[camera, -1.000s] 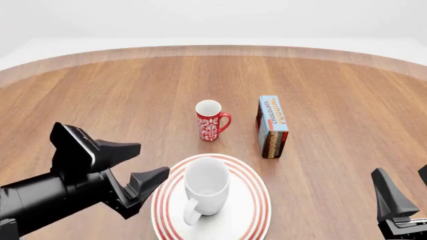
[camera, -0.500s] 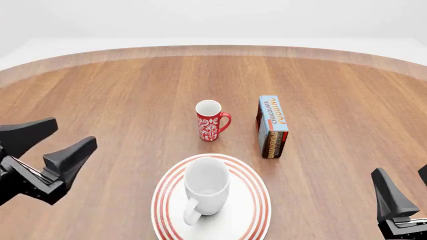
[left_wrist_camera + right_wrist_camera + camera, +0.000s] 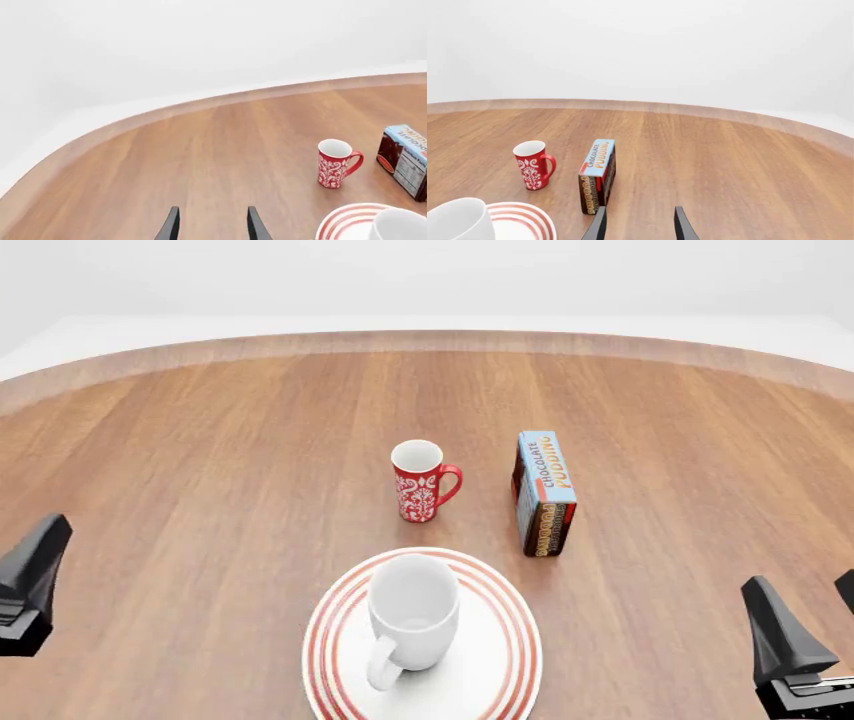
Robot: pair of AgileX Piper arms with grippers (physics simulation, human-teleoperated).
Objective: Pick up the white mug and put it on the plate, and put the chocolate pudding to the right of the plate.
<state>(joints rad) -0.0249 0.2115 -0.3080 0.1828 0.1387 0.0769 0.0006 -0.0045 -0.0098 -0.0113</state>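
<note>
Standing upright on the plate (image 3: pixel 514 660), the mug (image 3: pixel 411 618) is judged placed; the pudding (image 3: pixel 545 492) is seen beyond the plate's right rim, not yet shifted. Both hands, left (image 3: pixel 212 224) and right (image 3: pixel 639 223), are held apart, empty

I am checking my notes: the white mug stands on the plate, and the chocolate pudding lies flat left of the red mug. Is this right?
Not quite. The front view shows the chocolate pudding to the right of the red mug, not left. The white mug does stand on the plate.
</note>
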